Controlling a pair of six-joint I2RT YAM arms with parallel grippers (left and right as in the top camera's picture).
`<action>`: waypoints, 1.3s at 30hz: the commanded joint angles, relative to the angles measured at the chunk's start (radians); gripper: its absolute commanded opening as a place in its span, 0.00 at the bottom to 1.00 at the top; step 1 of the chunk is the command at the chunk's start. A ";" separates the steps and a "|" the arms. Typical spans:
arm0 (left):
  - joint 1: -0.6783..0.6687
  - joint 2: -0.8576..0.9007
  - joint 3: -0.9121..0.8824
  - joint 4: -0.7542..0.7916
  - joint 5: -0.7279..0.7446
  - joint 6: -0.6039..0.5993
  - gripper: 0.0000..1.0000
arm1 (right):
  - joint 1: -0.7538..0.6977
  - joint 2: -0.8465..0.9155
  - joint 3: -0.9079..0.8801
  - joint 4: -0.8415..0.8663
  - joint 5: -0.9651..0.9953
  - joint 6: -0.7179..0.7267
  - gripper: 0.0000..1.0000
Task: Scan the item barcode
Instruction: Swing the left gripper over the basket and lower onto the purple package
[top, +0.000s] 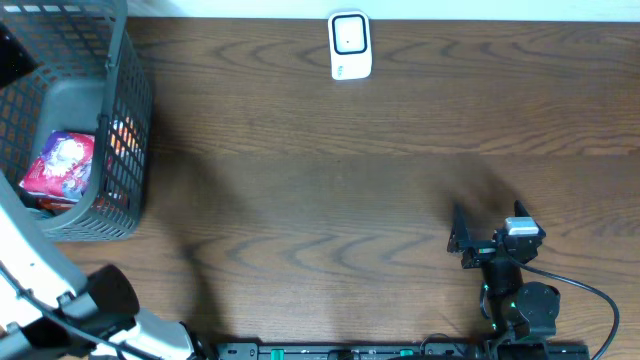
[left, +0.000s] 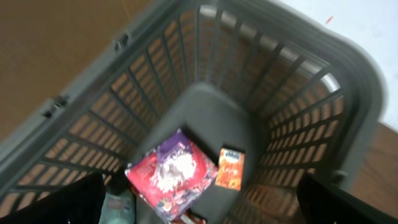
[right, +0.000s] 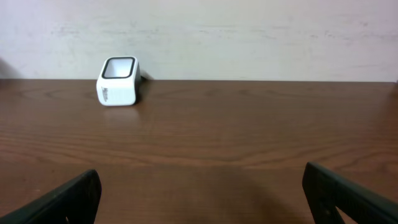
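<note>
The left gripper (left: 205, 202) hangs above the grey basket (left: 292, 93), looking straight down into it. Its jaws are spread wide, one finger at each lower corner of the wrist view, and nothing sits between them. On the basket floor, low and centre in that view, lies a red packet (left: 173, 175), with a small orange box (left: 229, 168) touching its right edge. From overhead, the packet (top: 62, 165) shows at the far left of the frame, inside the basket (top: 125, 120).

The white scanner (top: 350, 45) stands at the top centre of the wooden table (top: 300, 150), well apart from the basket. The right gripper (top: 462, 238) waits at the lower right, also wide open and empty, with the scanner (right: 118, 81) in the upper left of its own view.

This looks like the very first step, choosing and picking an item, and nothing has been lifted yet. The next move calls for the left arm to drop between the basket walls and line its fingers across the packet. It must then close without snagging the mesh or pinching the orange box along with it. Where the barcode sits cannot be told from here.
</note>
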 joint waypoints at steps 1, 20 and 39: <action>0.002 0.045 0.016 -0.024 0.021 0.013 0.98 | -0.006 -0.005 -0.003 -0.002 -0.002 0.014 0.99; 0.002 0.275 0.016 -0.134 -0.037 -0.101 0.98 | -0.006 -0.005 -0.003 -0.002 -0.002 0.014 0.99; -0.003 0.402 0.015 -0.121 -0.202 -0.307 0.98 | -0.006 -0.005 -0.003 -0.002 -0.002 0.014 0.99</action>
